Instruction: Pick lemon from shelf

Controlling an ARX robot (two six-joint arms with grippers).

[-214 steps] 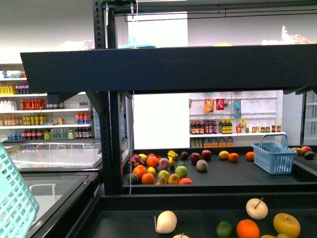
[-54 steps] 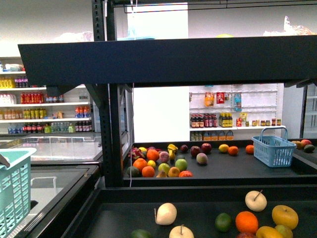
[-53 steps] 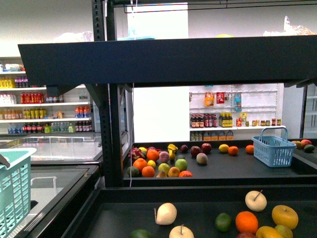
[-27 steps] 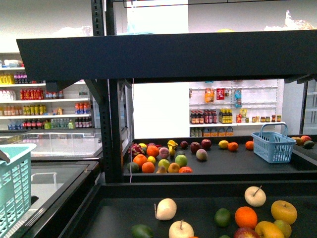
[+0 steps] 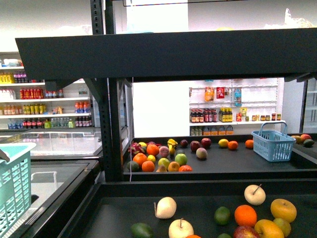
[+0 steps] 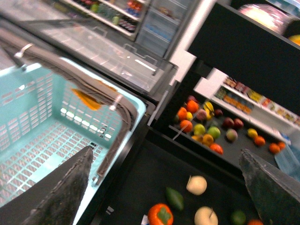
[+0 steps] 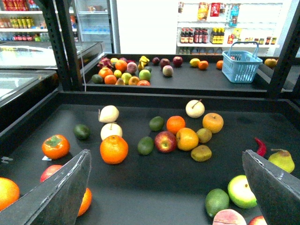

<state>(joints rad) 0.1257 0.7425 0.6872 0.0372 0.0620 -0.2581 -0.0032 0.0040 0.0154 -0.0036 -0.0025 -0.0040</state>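
The shelf (image 5: 113, 144) is a black tiered stand with dark trays. On its near tray lies a yellow oval fruit, which I take for the lemon (image 5: 269, 229), beside a red apple and an orange. It also shows in the right wrist view (image 7: 187, 138), in the middle of the fruit cluster. My right gripper (image 7: 166, 192) is open and empty, above the tray's front part, well short of the lemon. My left gripper (image 6: 166, 187) is open and empty over the tray's left end, next to a teal basket (image 6: 56, 126). Neither arm shows in the front view.
Near tray: a yellow apple (image 7: 213, 122), oranges (image 7: 114, 149), a persimmon (image 7: 55, 146), limes, pale pears, a red chilli (image 7: 260, 146). The far tray holds more fruit (image 5: 161, 159) and a blue basket (image 5: 273, 144). An overhead tray (image 5: 163, 54) hangs low. A glass freezer stands at left.
The front view has shifted a little: more of the near tray's fruit shows at the bottom. The teal basket at left sits about as high as four seconds ago.
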